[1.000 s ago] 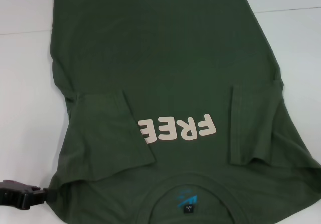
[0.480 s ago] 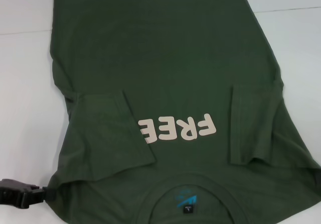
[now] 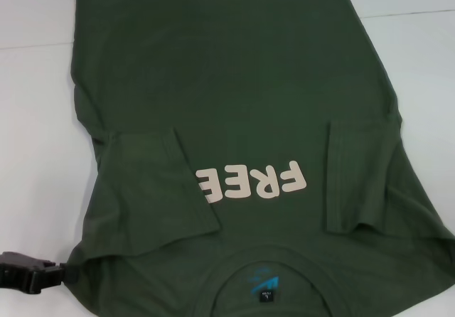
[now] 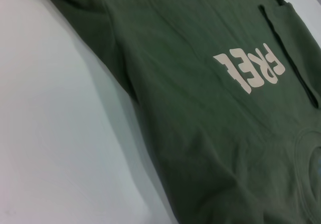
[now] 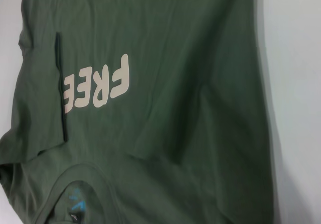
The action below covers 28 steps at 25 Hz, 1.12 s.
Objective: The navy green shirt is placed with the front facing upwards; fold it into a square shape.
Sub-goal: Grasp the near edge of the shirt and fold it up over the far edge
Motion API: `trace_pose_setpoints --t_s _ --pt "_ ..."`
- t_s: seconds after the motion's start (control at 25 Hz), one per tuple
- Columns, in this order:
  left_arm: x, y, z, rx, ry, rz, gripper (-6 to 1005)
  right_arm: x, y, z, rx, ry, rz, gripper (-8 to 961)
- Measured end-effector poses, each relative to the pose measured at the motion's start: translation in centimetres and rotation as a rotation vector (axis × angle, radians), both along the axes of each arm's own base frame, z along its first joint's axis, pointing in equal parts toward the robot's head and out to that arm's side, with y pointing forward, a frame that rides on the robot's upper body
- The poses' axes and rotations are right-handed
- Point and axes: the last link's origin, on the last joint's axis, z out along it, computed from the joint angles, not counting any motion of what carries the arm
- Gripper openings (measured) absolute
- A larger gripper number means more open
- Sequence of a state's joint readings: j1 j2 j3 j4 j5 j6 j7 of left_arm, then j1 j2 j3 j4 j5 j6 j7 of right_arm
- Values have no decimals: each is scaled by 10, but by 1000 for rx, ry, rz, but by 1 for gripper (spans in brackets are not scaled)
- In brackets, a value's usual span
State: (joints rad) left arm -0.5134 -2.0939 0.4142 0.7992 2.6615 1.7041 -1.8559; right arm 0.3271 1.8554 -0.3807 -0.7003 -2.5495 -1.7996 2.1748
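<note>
Slipped slightly lower at the head view's near-left corner, left gripper (image 3: 32, 274), fingers' state untellable, touching the navy green shirt (image 3: 242, 104) spread lengthwise away on the table (image 3: 35, 118); wrist views: shirt only, right gripper unseen.

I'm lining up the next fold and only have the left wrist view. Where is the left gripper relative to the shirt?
Observer: The head view shows the left gripper at the edge of the navy green shirt, by its left shoulder corner.
Operator: Is the left sleeve folded in?
Observer: Yes, the left sleeve lies folded over the front.
Operator: Anything inside the collar?
Observer: A black label with a blue logo beside it.
</note>
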Motion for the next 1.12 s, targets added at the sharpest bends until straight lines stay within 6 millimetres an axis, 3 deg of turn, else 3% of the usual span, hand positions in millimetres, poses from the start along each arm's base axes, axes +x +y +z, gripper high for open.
trace_pose_setpoints --t_s 0.72,1.12 --pt "1 4 -1 -1 3 -10 15 0 3 -4 -5 -12 0 771" --pt "2 5 0 3 3 -10 16 -1 8 -6 -28 -36 0 609"
